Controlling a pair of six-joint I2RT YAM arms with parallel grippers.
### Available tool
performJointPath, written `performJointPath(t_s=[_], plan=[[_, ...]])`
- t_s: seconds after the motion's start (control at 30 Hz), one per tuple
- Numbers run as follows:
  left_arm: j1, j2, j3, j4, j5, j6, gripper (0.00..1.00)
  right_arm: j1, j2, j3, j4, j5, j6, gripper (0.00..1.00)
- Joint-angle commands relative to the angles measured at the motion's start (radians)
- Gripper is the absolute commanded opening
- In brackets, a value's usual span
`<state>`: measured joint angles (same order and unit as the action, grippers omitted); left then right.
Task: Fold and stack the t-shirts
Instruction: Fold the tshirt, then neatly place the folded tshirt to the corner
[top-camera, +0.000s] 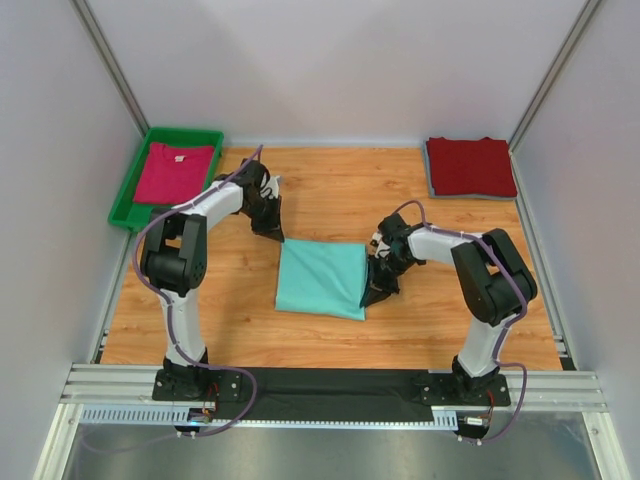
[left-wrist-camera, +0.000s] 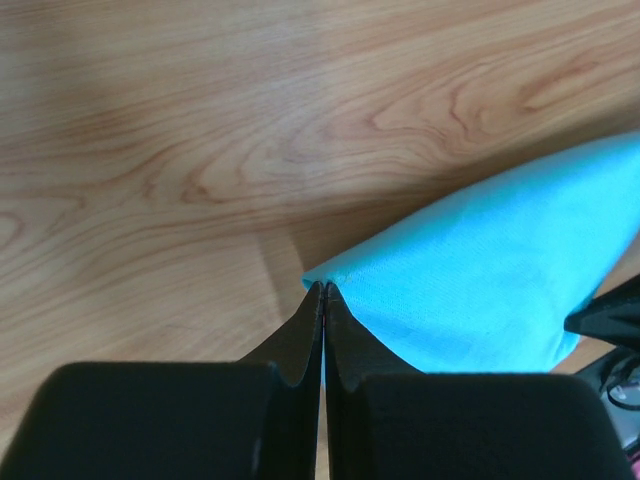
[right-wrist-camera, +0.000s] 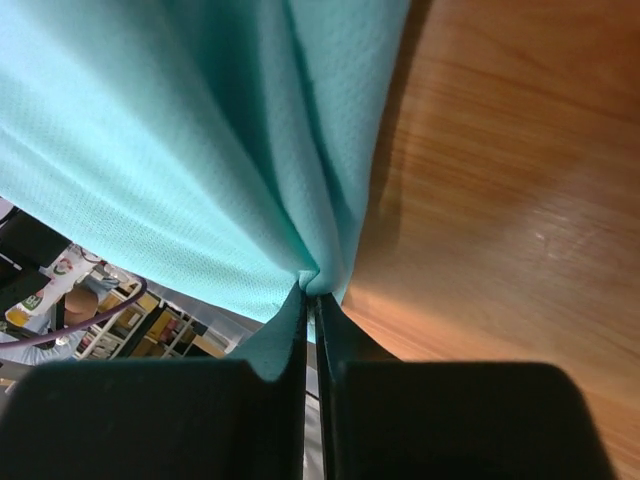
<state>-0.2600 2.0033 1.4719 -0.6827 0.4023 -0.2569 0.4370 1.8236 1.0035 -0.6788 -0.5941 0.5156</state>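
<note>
A mint-teal t-shirt (top-camera: 318, 278), folded into a rough square, lies mid-table. My left gripper (top-camera: 281, 238) is shut on its far left corner; the left wrist view shows the black fingertips (left-wrist-camera: 325, 288) pinching the tip of the teal cloth (left-wrist-camera: 480, 270). My right gripper (top-camera: 370, 285) is shut on the shirt's right edge, and in the right wrist view the cloth (right-wrist-camera: 180, 150) bunches and lifts from between the closed tips (right-wrist-camera: 312, 290). A folded dark red t-shirt (top-camera: 470, 166) rests at the back right. A magenta-pink t-shirt (top-camera: 177, 172) lies in the tray.
The green plastic tray (top-camera: 130, 185) stands at the back left against the wall. White walls close in the wooden table (top-camera: 330, 190) on three sides. Both arm bases sit on the black strip at the near edge.
</note>
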Motion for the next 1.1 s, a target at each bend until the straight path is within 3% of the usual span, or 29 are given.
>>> performJointPath(t_s=[0.0, 0.17, 0.27, 0.3, 0.4, 0.53, 0.63, 0.7, 0.87, 0.97, 1.07], plan=[[-0.001, 0.029, 0.039, 0.034, -0.075, -0.016, 0.00, -0.001, -0.027, -0.046, -0.008, 0.051, 0.000, 0.00], [-0.001, 0.038, 0.091, -0.015, -0.109, -0.005, 0.00, -0.001, -0.036, -0.048, -0.007, 0.051, -0.009, 0.00], [-0.001, -0.036, 0.078, -0.035, -0.137, -0.004, 0.55, -0.001, -0.078, 0.006, -0.043, 0.079, -0.011, 0.23], [-0.001, -0.064, 0.073, -0.040, -0.148, -0.005, 0.61, -0.001, -0.089, 0.021, -0.060, 0.085, -0.012, 0.35], [-0.002, -0.167, 0.094, -0.113, -0.200, -0.001, 0.77, -0.003, -0.129, 0.089, -0.143, 0.132, -0.035, 0.51], [-0.034, -0.341, 0.079, -0.170, -0.267, 0.053, 0.78, -0.035, -0.197, 0.115, -0.229, 0.218, -0.058, 0.62], [-0.158, -0.479, -0.019, -0.146, -0.339, 0.105, 0.77, -0.104, -0.282, 0.055, -0.209, 0.232, -0.051, 0.71], [-0.324, -0.546, -0.123, -0.095, -0.442, 0.128, 0.77, -0.154, -0.339, 0.011, -0.183, 0.218, -0.045, 0.77], [-0.722, -0.672, -0.320, 0.001, -0.635, 0.120, 0.77, -0.204, -0.392, -0.016, -0.185, 0.204, -0.066, 0.81], [-0.881, -0.637, -0.352, 0.026, -0.735, 0.102, 0.78, -0.222, -0.405, -0.020, -0.194, 0.228, -0.069, 0.82], [-1.080, -0.473, -0.322, 0.035, -0.859, 0.107, 0.78, -0.265, -0.437, -0.046, -0.192, 0.188, -0.065, 0.82]])
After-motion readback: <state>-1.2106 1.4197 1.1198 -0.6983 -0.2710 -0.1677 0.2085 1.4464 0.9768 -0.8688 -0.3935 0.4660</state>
